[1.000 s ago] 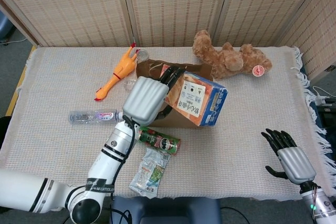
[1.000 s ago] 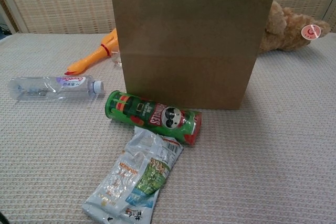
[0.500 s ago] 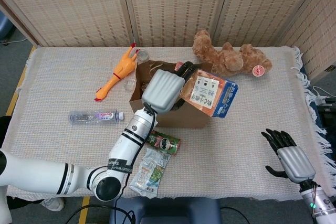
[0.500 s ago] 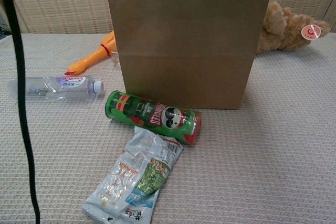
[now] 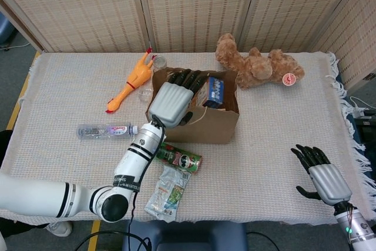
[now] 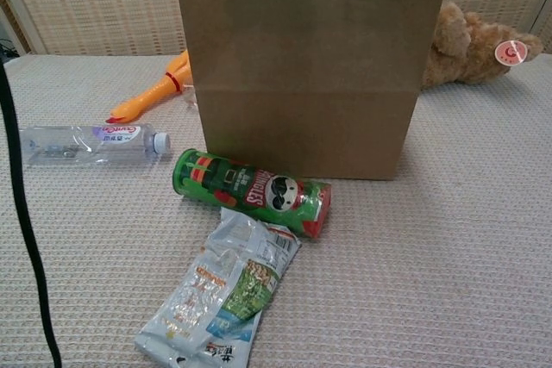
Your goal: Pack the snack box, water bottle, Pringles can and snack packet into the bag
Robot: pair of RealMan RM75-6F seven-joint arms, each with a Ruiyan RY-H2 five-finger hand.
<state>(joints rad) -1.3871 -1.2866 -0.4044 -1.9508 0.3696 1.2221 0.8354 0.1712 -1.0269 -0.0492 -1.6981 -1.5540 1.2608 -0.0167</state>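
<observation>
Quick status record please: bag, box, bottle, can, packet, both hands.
bag: upright, open top
box: inside the bag, blue end showing
bottle: lying on the table, left of the bag
can: lying in front of the bag
packet: flat on the table, nearest the robot, touching the can
left hand: over the bag's mouth, fingers at the box; grip unclear
right hand: far right, apart from everything, holds nothing
left to pack: bottle, can, packet

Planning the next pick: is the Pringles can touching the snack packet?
Touching. In the chest view the snack packet's top edge tucks against the underside of the Pringles can, with no cloth visible between them.
</observation>
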